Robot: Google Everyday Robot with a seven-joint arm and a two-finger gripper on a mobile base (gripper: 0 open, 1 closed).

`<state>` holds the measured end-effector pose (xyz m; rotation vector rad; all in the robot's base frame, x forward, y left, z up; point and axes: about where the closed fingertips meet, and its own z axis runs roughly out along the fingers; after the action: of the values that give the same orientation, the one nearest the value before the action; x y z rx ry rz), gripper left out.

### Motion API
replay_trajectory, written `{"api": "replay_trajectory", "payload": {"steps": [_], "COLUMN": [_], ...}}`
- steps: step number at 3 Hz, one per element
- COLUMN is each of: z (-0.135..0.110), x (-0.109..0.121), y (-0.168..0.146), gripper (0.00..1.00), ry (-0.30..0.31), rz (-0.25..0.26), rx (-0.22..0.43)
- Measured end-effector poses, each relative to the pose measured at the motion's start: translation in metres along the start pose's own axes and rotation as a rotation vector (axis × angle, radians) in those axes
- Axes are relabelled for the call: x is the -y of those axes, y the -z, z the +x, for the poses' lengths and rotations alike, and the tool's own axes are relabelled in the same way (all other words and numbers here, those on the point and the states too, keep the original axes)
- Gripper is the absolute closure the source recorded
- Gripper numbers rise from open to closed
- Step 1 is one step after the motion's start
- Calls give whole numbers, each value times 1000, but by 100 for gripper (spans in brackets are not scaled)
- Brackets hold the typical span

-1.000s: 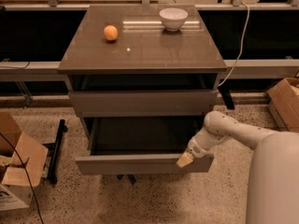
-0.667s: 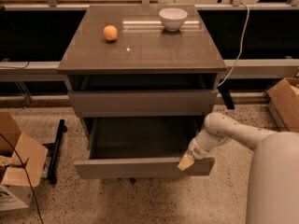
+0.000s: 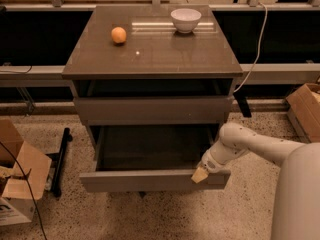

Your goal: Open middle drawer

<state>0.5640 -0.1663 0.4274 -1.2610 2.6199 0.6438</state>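
Observation:
The middle drawer (image 3: 152, 180) is a grey-brown flat front panel. It stands pulled well out of the cabinet, and its shallow dark interior (image 3: 150, 149) shows. The top drawer front (image 3: 152, 110) above it is partly open. The bottom drawer is hidden under the open one. My gripper (image 3: 200, 174), with a tan tip, rests on the top edge of the middle drawer's front panel near its right end. My white arm (image 3: 250, 146) reaches in from the lower right.
An orange (image 3: 118, 35) and a white bowl (image 3: 185, 19) sit on the cabinet top (image 3: 155, 54). Cardboard boxes stand on the floor at the left (image 3: 20, 179) and the right (image 3: 306, 109). A white cable (image 3: 255, 49) hangs at the cabinet's right.
The middle drawer has slid a little further out toward the camera, and my gripper has moved with its front edge.

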Motion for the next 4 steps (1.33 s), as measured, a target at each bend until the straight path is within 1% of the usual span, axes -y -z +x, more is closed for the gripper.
{"api": "replay_trajectory", "payload": {"steps": [1, 2, 3, 4], "z": [0, 17, 17, 62], "x": [-3, -22, -22, -49], "y": [-4, 1, 1, 4], "gripper": [31, 1, 0, 0], "ry": [3, -19, -20, -103], "rz": [3, -3, -3, -48], "rx": [-52, -72, -72, -45]}}
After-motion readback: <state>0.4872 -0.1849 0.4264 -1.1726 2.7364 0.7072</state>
